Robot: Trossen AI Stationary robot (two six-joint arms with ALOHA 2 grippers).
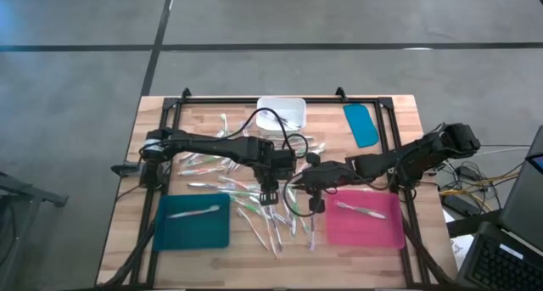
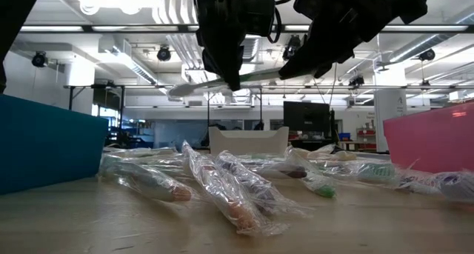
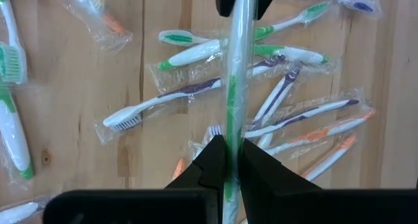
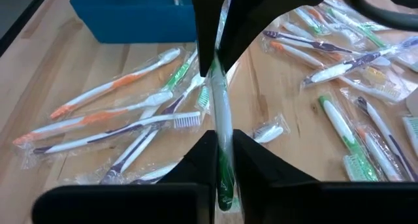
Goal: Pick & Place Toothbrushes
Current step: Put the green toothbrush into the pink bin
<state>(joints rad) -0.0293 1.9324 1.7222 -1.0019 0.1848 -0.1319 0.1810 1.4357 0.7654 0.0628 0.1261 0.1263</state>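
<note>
1. You've got one green-and-white toothbrush (image 3: pixel 231 87) held above the table's middle, the left gripper (image 1: pixel 269 192) clamped on one end and the right gripper (image 1: pixel 316 196) closed on the other.
2. One brush lies in the teal tray (image 1: pixel 193 232), one in the pink tray (image 1: pixel 386 230).
3. Plenty left: the wrapped toothbrushes (image 1: pixel 254 213) lie scattered between the trays, so I'd judge you're early on.

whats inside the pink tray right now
One wrapped toothbrush lies across the pink tray; the rest of its floor looks bare from above. The right arm hangs over its upper edge, so a strip there is hidden.
</note>
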